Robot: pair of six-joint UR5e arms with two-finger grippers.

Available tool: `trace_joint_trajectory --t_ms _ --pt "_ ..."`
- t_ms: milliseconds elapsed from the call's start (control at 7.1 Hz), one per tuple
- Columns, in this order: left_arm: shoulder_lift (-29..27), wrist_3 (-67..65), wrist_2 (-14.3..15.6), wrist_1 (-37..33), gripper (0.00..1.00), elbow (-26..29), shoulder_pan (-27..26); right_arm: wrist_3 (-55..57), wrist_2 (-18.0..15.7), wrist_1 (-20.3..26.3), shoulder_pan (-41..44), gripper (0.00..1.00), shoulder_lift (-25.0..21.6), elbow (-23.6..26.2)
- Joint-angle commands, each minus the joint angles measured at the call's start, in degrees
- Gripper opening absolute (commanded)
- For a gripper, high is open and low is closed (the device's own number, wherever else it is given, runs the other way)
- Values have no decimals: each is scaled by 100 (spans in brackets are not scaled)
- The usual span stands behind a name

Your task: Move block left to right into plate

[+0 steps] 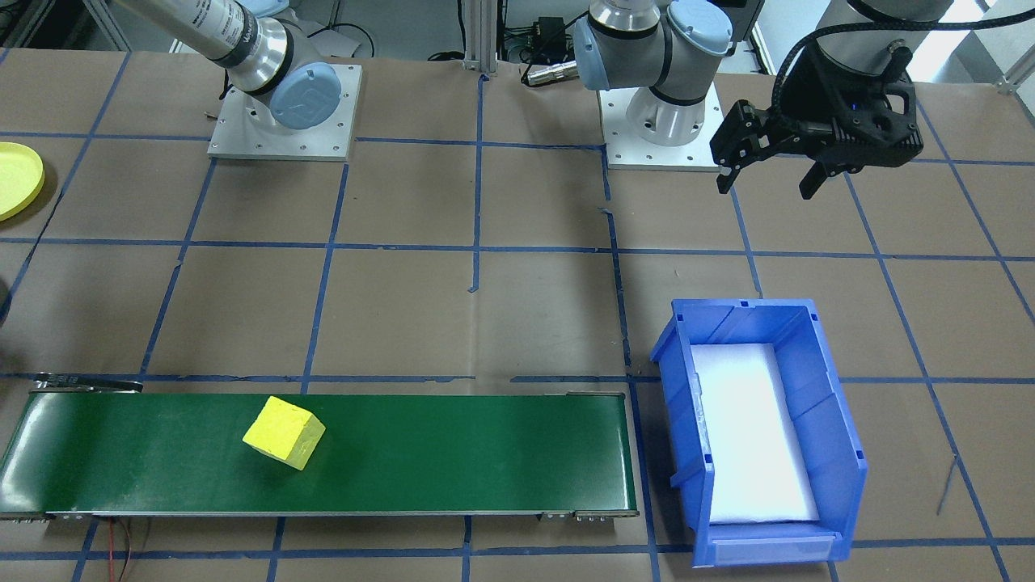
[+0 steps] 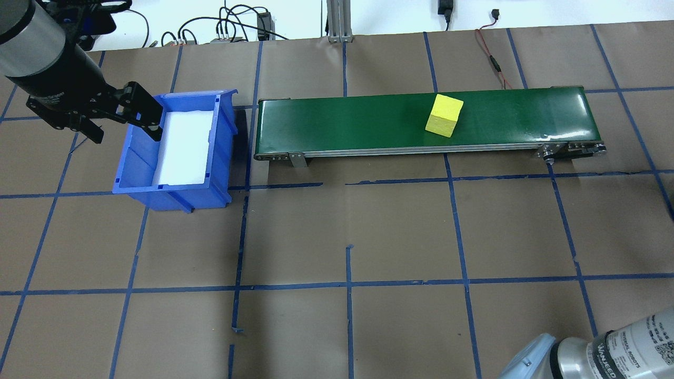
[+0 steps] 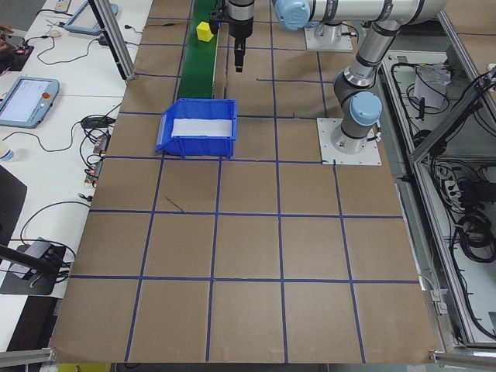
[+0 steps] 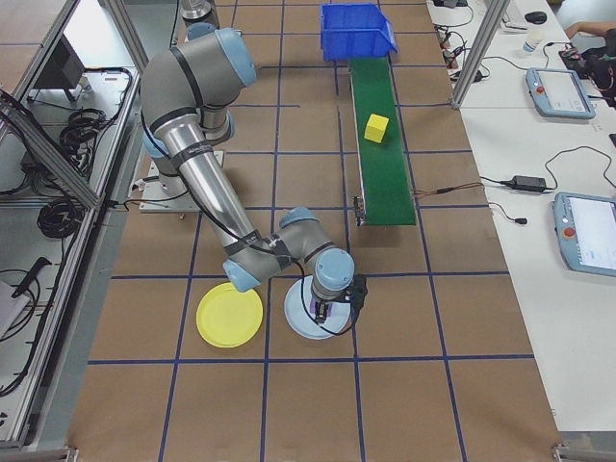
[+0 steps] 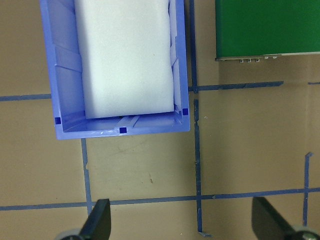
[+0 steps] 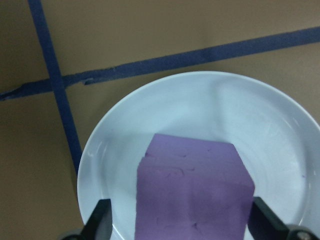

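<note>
Right gripper (image 6: 181,222) is hanging over the pale blue plate (image 6: 150,100) in the lower middle of the right-side view. Its fingers (image 6: 98,220) are sitting spread, not clamping. The purple block (image 6: 192,190) is lying flat in that plate between the fingers; cannot tell if the right finger is touching the block's edge. The yellow plate (image 4: 229,318) is sitting just beside the pale one, to its left in the frame, and is holding nothing.

Farther up the frame, the yellow foam cube (image 1: 284,432) is resting on the green conveyor belt (image 1: 445,453), turned at an angle to the belt edges, nearer the plates' end and well apart from both plates.

Past the belt's far end the blue bin (image 1: 841,388) is holding a white foam liner (image 1: 752,428). Left gripper (image 1: 766,190) is hovering by the bin, upper right of the front view, fingers wide apart and holding nothing.
</note>
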Motion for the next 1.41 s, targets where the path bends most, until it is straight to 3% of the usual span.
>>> trace_joint_trajectory --t_ms 0,282,704,1267 --pt "59 -33 -3 -38 100 -30 -146 -17 65 -29 8 99 -93 -7" --pt "94 -454 -3 -47 100 -74 -462 9 1133 23 112 100 -399 -16" --pt "94 -455 -3 -38 100 -127 -526 972 1173 242 1243 100 -1040 -25" --pt "103 -446 6 -38 100 -154 -526 3606 1112 279 2738 100 -1104 10"
